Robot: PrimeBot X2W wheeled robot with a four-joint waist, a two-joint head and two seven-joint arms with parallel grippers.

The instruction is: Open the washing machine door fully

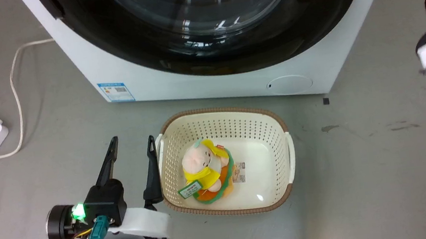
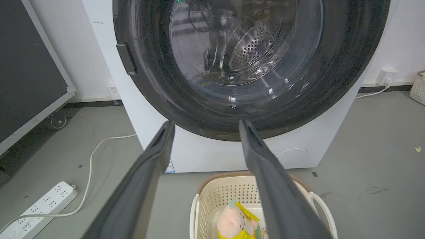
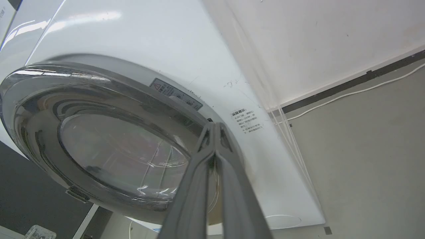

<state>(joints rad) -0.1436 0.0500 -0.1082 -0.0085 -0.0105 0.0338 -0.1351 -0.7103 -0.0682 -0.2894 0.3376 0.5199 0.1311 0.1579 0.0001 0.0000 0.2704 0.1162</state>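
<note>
Left claw [image 2: 206, 122] released, lower centre; right claw [image 3: 215, 127] clenched, empty, beside washing machine door [image 3: 40, 99]. Door likely stiff, glossy, slippery; pull black rim tab [image 2: 126, 59], upper left.

The washing machine door [image 1: 237, 51] has a glossy black ring, mirror-like, around a clear, smooth glass bowl [image 1: 203, 7]. The washing machine [image 1: 152, 84] cabinet is white and smooth with a soft sheen. The drum [image 2: 255, 46] behind the glass is bright perforated steel. At 6 o'clock of the door, the basket [image 1: 281, 127] is smooth cream perforated plastic (its brown rim looks woven). The toy [image 1: 202, 165] is soft plush cloth. The floor [image 1: 364, 157] is grey, matt and stained. On the left gripper [image 2: 206, 122], the fingers [image 2: 149, 172] are matt dark grey.
</note>
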